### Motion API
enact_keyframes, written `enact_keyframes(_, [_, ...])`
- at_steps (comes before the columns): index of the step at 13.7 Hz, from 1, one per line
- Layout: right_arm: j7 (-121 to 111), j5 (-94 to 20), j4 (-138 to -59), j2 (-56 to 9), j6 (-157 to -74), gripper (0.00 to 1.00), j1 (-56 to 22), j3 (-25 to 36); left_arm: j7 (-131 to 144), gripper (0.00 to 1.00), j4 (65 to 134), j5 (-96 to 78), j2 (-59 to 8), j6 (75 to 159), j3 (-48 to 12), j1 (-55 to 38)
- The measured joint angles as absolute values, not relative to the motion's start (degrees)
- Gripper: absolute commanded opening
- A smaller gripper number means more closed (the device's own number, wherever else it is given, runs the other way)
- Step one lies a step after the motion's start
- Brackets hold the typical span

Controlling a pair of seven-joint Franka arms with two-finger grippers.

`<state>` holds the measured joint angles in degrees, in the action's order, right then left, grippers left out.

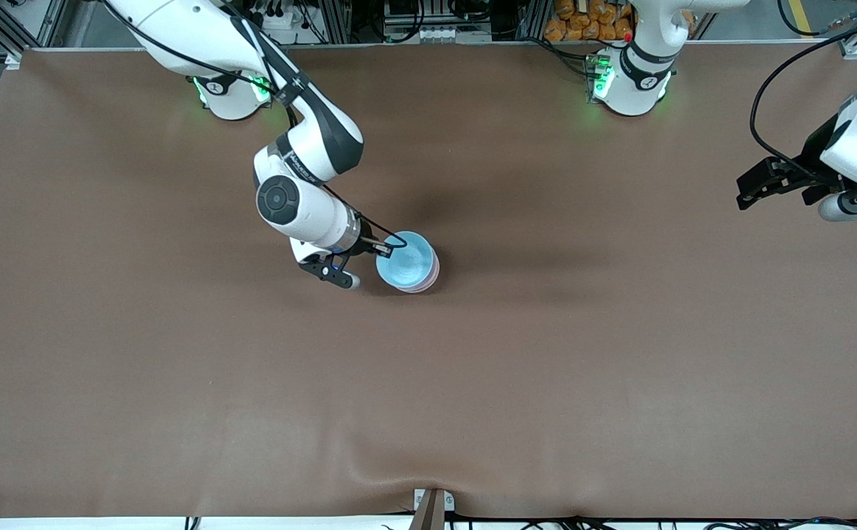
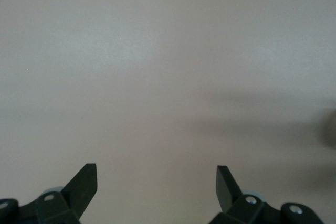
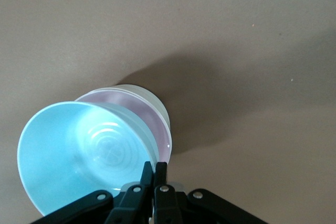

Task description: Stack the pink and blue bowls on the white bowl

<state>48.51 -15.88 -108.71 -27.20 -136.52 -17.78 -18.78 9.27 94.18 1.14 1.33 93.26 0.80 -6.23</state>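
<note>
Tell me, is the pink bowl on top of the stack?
Yes, the pink bowl sits on top, with the blue bowl still held above it.

Brown table cover [image 1: 620,383], cluttered metal framing [image 1: 369,18]

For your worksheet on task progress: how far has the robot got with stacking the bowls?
Nearly finished. The pink bowl already sits in the white bowl, and the blue bowl is held above them. The right gripper is shut on the blue bowl's rim; lowering it in and letting go remain. The left gripper waits open over bare table.
</note>
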Motion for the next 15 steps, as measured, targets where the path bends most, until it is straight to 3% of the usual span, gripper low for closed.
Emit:
enact_keyframes(10, [48.6, -15.7, -109.4, -31.5, -142.1, 0.0, -19.0, -18.8, 9.3, 1.0, 94.3, 1.1, 1.0, 93.5, 0.8, -6.2])
enact_keyframes(11, [48.6, -15.6, -109.4, -31.6, -142.1, 0.25, -19.0, -18.7, 9.3, 1.0, 94.3, 1.1, 1.0, 93.6, 0.8, -6.2])
enact_keyframes(12, [48.6, -15.6, -109.4, -31.6, -142.1, 0.74, -19.0, -18.7, 9.3, 1.0, 94.3, 1.1, 1.0, 93.6, 0.8, -6.2])
enact_keyframes(13, [48.6, -15.6, -109.3, -31.6, -142.1, 1.0, -18.9, -18.6, 9.3, 1.0, 94.3, 1.1, 1.0, 93.6, 0.8, -6.2])
enact_keyframes(15, [48.7, -15.5, -108.4, -31.6, -140.8, 1.0, -18.6, -18.3, 9.3, 1.0, 94.3, 1.1, 1.0, 93.7, 0.9, -6.1])
